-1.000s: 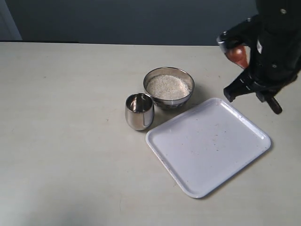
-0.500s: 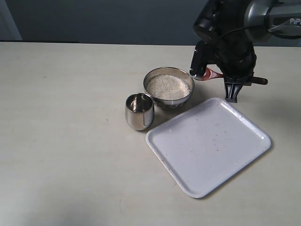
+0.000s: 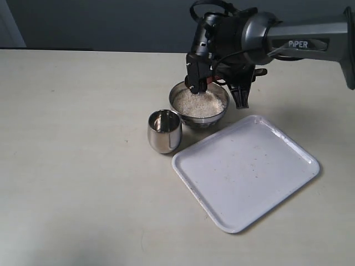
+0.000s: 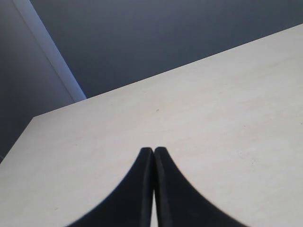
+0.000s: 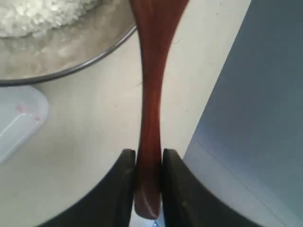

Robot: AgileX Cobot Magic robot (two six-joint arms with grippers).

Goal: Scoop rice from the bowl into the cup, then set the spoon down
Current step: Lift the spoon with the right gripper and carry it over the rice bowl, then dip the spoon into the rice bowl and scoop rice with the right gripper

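Observation:
The steel bowl (image 3: 198, 111) holds a mound of white rice (image 3: 198, 104) at the table's middle. Just left and nearer stands the small steel cup (image 3: 164, 132), with no rice visible in it. My right arm (image 3: 288, 41) reaches in over the bowl's far rim. My right gripper (image 5: 149, 153) is shut on the end of the reddish-brown spoon (image 5: 151, 90) handle. The handle runs out across the bowl's rim (image 5: 97, 60) beside the rice (image 5: 38, 14); its head is cut off. Only a sliver of the spoon (image 3: 217, 80) shows under the arm. My left gripper (image 4: 153, 150) is shut over bare table.
A white tray (image 3: 246, 170) lies at the front right of the bowl, its corner (image 5: 19, 118) close to the bowl. A dark blue wall (image 3: 111, 22) runs behind the table's far edge.
My right arm has swung left with the spoon, from beyond the tray's far right corner to over the bowl's far rim. Bowl, cup and tray have stayed put.

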